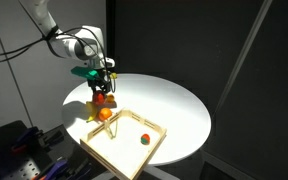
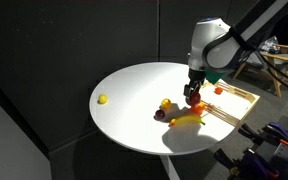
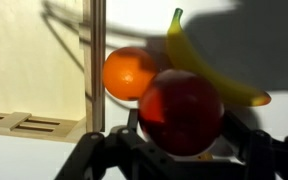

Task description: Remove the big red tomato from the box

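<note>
In the wrist view the box (image 3: 34, 60) fills the left side. Just right of its upright rim, outside it, lies an orange (image 3: 127, 73). Next comes the red tomato (image 3: 181, 110), clamped between the dark fingers (image 3: 252, 150) of the claw (image 1: 101, 93), outside the box and over the white table (image 1: 174, 105). A banana (image 3: 219, 75) lies behind it, further right. In an exterior view a small red-and-green piece (image 1: 142, 140) rests inside the box.
</note>
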`<action>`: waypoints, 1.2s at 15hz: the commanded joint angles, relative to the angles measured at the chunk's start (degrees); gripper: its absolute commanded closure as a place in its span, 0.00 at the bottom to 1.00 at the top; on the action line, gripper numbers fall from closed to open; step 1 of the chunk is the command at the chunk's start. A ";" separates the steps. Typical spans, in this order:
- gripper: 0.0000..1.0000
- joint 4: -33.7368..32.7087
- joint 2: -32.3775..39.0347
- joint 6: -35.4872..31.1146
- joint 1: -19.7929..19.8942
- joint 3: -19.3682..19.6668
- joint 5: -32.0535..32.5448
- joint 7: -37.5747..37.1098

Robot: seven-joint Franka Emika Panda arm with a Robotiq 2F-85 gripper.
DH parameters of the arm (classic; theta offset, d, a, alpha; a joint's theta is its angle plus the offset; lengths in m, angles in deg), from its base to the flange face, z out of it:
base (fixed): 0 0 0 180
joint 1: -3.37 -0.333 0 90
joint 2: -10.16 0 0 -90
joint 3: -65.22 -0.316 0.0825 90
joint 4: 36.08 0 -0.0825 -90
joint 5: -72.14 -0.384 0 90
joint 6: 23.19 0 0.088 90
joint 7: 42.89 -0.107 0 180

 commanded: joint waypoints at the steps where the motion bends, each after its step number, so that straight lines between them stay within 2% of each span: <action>1: 0.44 -2.74 1.92 -0.83 -1.91 1.58 3.47 -6.36; 4: 0.44 -3.88 3.18 0.14 -2.43 2.15 4.08 -8.23; 16: 0.44 -5.87 7.37 0.16 -2.25 2.89 2.65 -6.51; 17: 0.05 -5.86 7.43 0.17 -2.22 2.86 2.54 -6.40; 18: 0.04 -5.84 7.44 0.16 -2.22 2.86 2.53 -6.34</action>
